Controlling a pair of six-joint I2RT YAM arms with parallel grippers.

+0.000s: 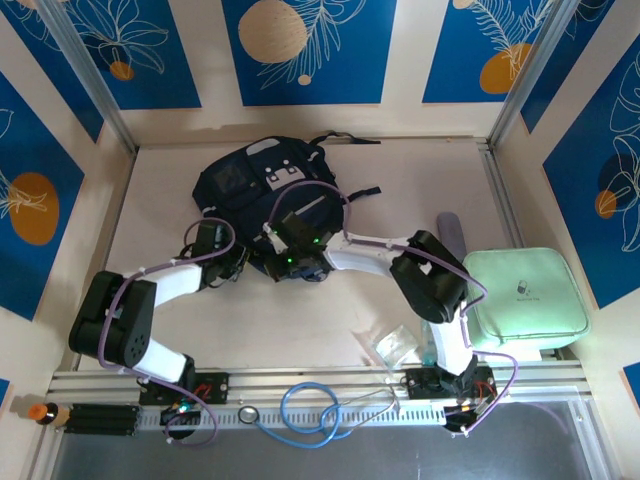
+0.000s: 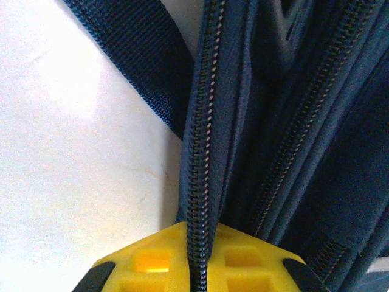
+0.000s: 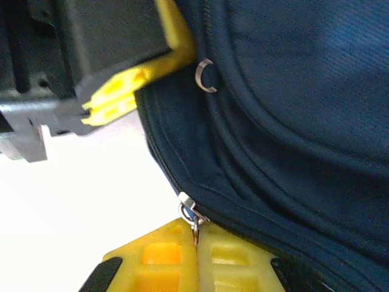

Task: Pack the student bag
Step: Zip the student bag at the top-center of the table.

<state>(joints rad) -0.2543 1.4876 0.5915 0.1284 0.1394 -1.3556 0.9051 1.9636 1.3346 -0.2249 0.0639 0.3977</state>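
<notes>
No words, brand names or numbers can be read anywhere. The mint green case (image 1: 527, 300), at 3 o'clock in the overhead view, carries a small grey printed mark too small to make out. The backpack (image 1: 225, 190), at 12 o'clock, bears a pale patch (image 1: 285, 178) with dark outlines but no legible letters.

This is looking like a robot lab cell: blue leaf-print panels (image 1: 350, 60) are walling in a pale worktop (image 1: 420, 175), an aluminium rail (image 1: 260, 381) running along the frame's bottom.
</notes>
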